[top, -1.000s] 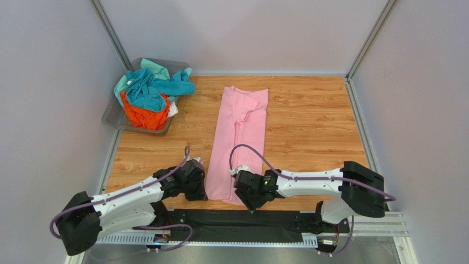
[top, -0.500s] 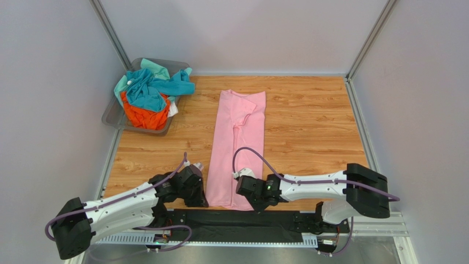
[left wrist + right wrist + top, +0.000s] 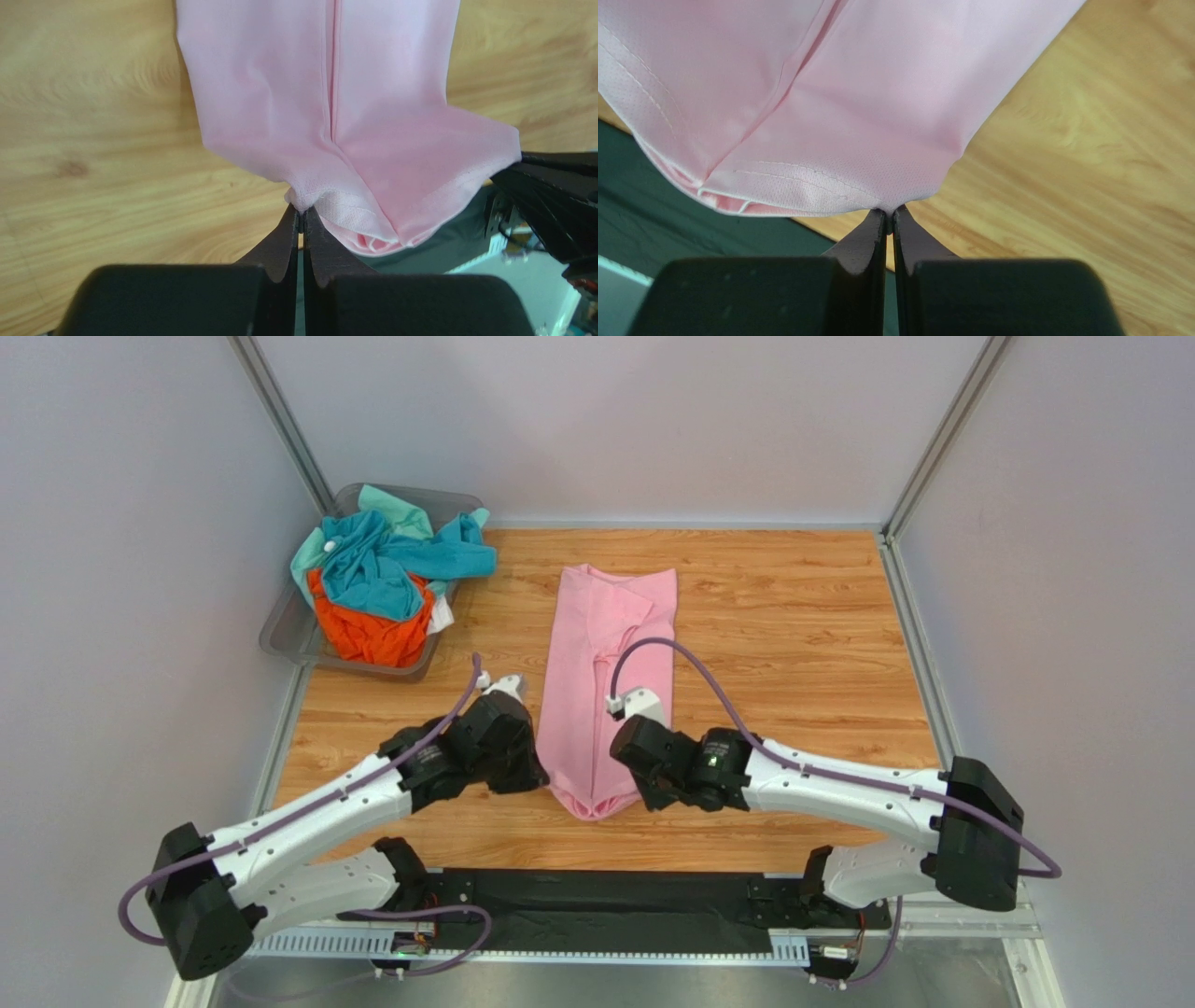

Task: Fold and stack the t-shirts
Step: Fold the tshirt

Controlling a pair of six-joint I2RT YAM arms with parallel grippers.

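A pink t-shirt (image 3: 606, 658), folded into a long narrow strip, lies down the middle of the wooden table. My left gripper (image 3: 540, 773) is shut on its near left corner, seen pinched at the fingertips in the left wrist view (image 3: 302, 210). My right gripper (image 3: 634, 787) is shut on its near right corner, seen in the right wrist view (image 3: 887, 211). Both corners are lifted off the table, and the near hem (image 3: 596, 805) sags between them. The pink t-shirt fills the upper part of the left wrist view (image 3: 330, 91) and of the right wrist view (image 3: 829, 91).
A grey bin (image 3: 288, 637) at the back left holds a heap of teal, orange and mint t-shirts (image 3: 376, 567). A black mat (image 3: 589, 903) runs along the near edge by the arm bases. Grey walls close in both sides and the back.
Both grippers have risen and moved away from the near edge, carrying the shirt's near hem up and toward the far end. The strip on the table looks shorter.
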